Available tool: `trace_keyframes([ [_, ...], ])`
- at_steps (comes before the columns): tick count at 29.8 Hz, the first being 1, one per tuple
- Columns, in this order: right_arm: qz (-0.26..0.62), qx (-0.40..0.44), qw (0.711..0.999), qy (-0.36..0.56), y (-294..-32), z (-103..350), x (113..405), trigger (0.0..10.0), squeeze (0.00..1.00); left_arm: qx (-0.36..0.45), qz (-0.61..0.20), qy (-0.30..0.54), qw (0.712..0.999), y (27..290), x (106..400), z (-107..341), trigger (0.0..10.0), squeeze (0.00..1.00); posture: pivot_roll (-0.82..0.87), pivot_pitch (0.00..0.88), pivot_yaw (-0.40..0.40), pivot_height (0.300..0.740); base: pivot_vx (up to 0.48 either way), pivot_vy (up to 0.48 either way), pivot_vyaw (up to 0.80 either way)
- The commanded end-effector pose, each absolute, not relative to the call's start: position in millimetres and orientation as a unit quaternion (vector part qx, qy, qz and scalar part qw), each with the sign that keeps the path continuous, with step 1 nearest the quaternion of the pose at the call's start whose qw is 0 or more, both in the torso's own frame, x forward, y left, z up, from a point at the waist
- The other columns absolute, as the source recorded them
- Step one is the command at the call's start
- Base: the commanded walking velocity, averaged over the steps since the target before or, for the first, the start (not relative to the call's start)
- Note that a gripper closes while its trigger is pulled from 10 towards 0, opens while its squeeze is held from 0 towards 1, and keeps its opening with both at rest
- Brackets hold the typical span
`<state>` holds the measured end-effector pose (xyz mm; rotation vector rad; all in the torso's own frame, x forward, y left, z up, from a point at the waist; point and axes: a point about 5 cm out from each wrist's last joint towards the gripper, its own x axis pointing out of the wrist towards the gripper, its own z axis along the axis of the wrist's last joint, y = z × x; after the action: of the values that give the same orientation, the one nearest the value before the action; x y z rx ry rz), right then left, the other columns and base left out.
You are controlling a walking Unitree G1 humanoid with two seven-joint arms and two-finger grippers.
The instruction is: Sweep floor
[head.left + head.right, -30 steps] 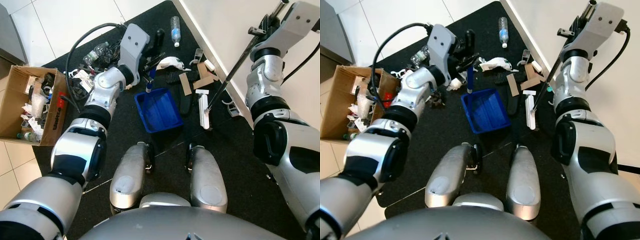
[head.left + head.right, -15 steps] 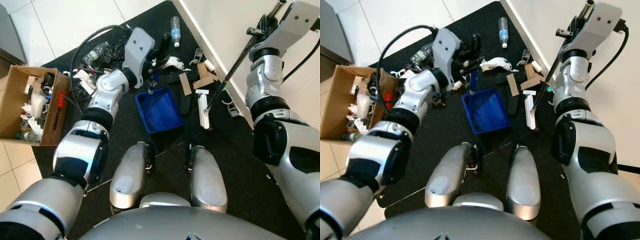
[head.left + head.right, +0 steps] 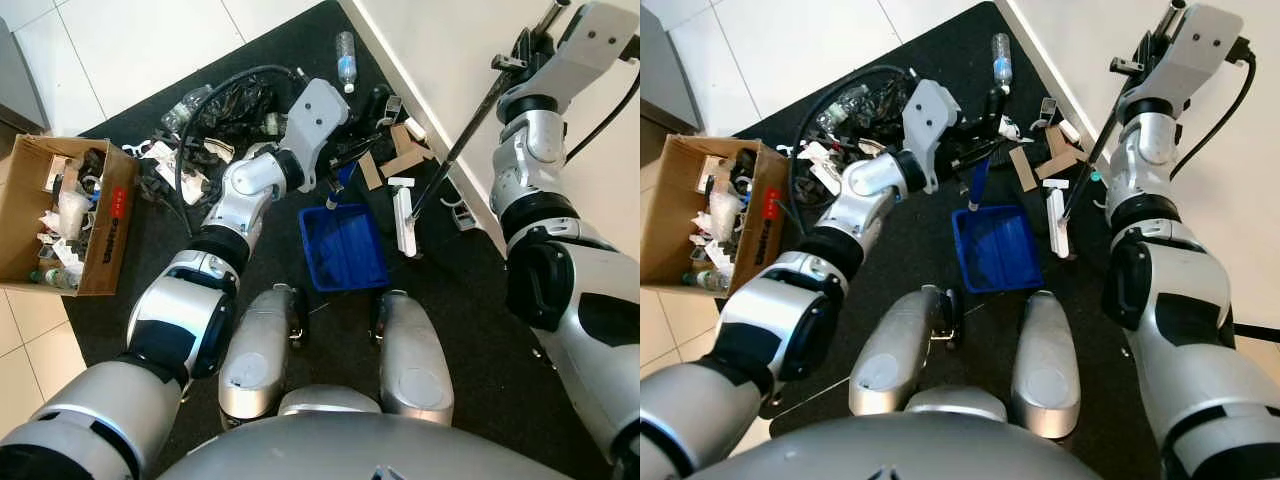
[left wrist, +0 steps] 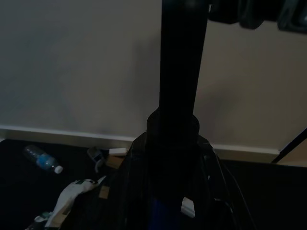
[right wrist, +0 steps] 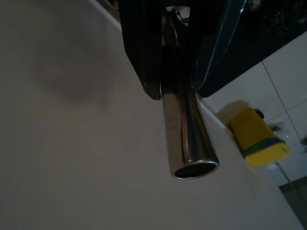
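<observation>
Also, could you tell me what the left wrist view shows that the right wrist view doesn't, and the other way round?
Left wrist view: the dark dustpan handle gripped by the left gripper, with a water bottle and crumpled white litter lying on the black mat. Right wrist view: the metal broom handle clamped in the right gripper, plus a yellow object on pale floor tiles. Both share the pale wall and, it seems, the black mat.
</observation>
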<state>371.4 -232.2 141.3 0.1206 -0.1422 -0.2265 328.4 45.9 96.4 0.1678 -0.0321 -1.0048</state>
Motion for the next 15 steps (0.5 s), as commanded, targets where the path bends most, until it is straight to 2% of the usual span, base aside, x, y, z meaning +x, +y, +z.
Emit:
trace_keyframes([
  [1, -0.114, 0.081, 0.989, -0.039, -229, 128, 369, 10.0, 0.00, 0.101, -0.469, -0.007, 0.877, 49, 327, 91, 10.0, 0.00, 0.11, 0.220, 0.100, 0.740, 0.000, 0.000, 0.00],
  [3, -0.093, 0.078, 0.992, -0.036, -228, 128, 370, 10.0, 0.00, 0.125, -0.438, -0.020, 0.890, 58, 332, 93, 10.0, 0.00, 0.11, 0.220, 0.101, 0.740, 0.000, 0.000, 0.00],
  [4, -0.093, 0.078, 0.992, -0.036, -228, 128, 370, 10.0, 0.00, 0.125, -0.438, -0.020, 0.890, 58, 332, 93, 10.0, 0.00, 0.11, 0.220, 0.101, 0.740, 0.000, 0.000, 0.00],
  [10, -0.039, 0.085, 0.995, -0.041, -222, 138, 376, 10.0, 0.00, 0.131, -0.332, -0.054, 0.933, 91, 350, 110, 10.0, 0.01, 0.12, 0.233, 0.096, 0.740, 0.000, 0.000, 0.00],
  [15, -0.014, 0.087, 0.995, -0.035, -211, 143, 382, 10.0, 0.00, 0.133, -0.279, -0.074, 0.948, 99, 360, 122, 10.0, 0.06, 0.13, 0.246, 0.093, 0.740, 0.000, 0.000, 0.00],
])
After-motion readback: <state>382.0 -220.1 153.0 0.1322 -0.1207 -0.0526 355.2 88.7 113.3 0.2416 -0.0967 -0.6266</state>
